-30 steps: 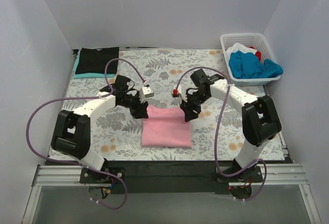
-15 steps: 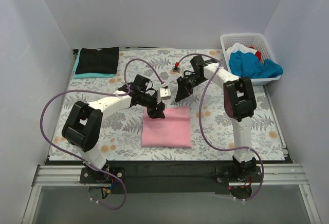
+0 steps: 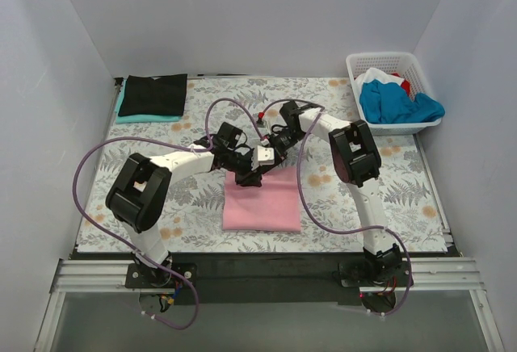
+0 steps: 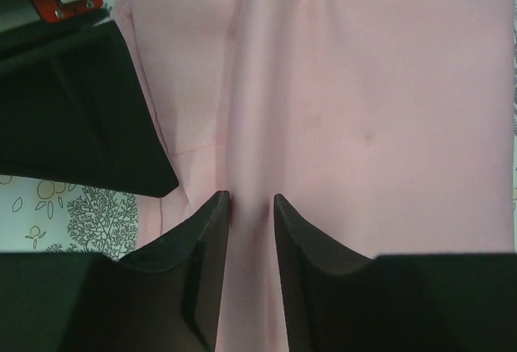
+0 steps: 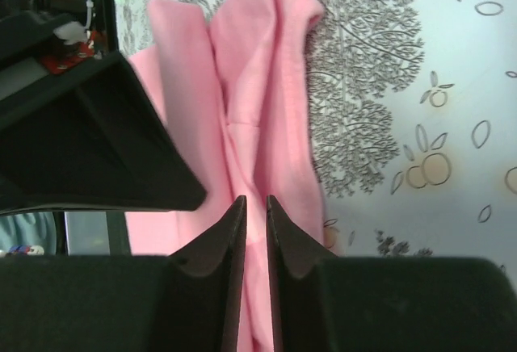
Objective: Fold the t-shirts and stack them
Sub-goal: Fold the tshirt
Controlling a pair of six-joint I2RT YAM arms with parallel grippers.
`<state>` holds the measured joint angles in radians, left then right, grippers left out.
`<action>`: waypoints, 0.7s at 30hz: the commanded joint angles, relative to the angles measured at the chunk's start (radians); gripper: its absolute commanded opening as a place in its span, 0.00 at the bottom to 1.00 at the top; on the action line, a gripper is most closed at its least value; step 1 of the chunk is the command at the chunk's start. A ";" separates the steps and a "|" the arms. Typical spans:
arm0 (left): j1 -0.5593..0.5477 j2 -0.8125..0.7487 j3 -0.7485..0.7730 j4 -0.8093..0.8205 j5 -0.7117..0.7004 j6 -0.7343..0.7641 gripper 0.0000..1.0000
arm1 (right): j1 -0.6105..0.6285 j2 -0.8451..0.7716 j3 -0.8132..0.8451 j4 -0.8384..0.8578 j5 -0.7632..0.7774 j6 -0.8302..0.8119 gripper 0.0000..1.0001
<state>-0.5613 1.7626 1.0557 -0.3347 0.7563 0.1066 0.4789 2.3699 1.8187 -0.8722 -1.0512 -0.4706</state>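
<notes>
So the folded pink cloth t-shirt (image 3: 266,203) lies flat on the grey-and-orange floral tablecloth (image 3: 186,207), about the middle of the table, towards the near edge. Both arms meet at the middle of its far edge. The left gripper (image 4: 250,203) has its jaws narrow, pinching a raised ridge of the pink fabric. The right gripper (image 5: 255,203) is just beside it, also nearly closed on a bunched bit of the same edge. In the far-left corner a folded black t-shirt (image 3: 153,94) sits on a teal t-shirt (image 3: 137,116). At far right, a white plastic lattice basket (image 3: 355,65) holds crumpled blue cloth (image 3: 396,103).
</notes>
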 commanded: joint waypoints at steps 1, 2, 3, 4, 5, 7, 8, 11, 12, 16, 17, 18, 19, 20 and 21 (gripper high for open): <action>-0.009 -0.003 -0.020 0.028 -0.002 0.030 0.27 | 0.013 0.038 0.050 -0.013 -0.024 -0.022 0.21; -0.012 -0.008 -0.025 0.029 0.000 0.034 0.24 | 0.018 0.058 0.048 -0.014 -0.024 -0.026 0.21; -0.014 -0.020 -0.028 0.033 0.003 0.039 0.19 | 0.023 0.069 0.047 -0.014 -0.023 -0.029 0.21; -0.014 -0.028 -0.039 0.037 0.009 0.041 0.16 | 0.027 0.077 0.038 -0.014 -0.017 -0.034 0.21; -0.015 -0.041 -0.046 0.042 0.021 0.044 0.14 | 0.029 0.089 0.033 -0.014 -0.015 -0.046 0.21; -0.018 -0.081 -0.062 0.060 0.028 0.053 0.06 | 0.029 0.098 0.016 -0.016 -0.009 -0.059 0.21; -0.023 -0.097 -0.075 0.066 0.028 0.062 0.04 | 0.032 0.100 0.008 -0.016 -0.006 -0.075 0.21; -0.026 -0.144 -0.095 0.103 0.023 0.071 0.00 | 0.032 0.095 -0.025 -0.016 -0.001 -0.106 0.21; -0.026 -0.150 -0.097 0.123 0.018 0.073 0.00 | 0.032 0.095 -0.030 -0.017 -0.001 -0.111 0.21; -0.026 -0.149 -0.089 0.161 -0.029 0.080 0.00 | 0.033 0.089 -0.058 -0.019 -0.007 -0.129 0.21; -0.026 -0.143 -0.089 0.169 -0.035 0.087 0.00 | 0.032 0.089 -0.061 -0.021 -0.009 -0.131 0.21; -0.025 -0.141 -0.092 0.186 -0.040 0.097 0.00 | 0.033 0.089 -0.064 -0.021 -0.012 -0.132 0.21; -0.025 -0.137 -0.092 0.195 -0.044 0.097 0.00 | 0.033 0.089 -0.065 -0.021 -0.019 -0.135 0.21; -0.023 -0.135 -0.094 0.203 -0.046 0.100 0.00 | 0.032 0.089 -0.067 -0.021 -0.023 -0.137 0.21; -0.020 -0.130 -0.092 0.223 -0.048 0.099 0.00 | 0.032 0.089 -0.071 -0.022 -0.024 -0.135 0.21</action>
<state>-0.5827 1.6539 0.9581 -0.1867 0.7250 0.1761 0.4961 2.4451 1.7763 -0.8894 -1.1526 -0.5529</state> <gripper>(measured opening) 0.018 0.209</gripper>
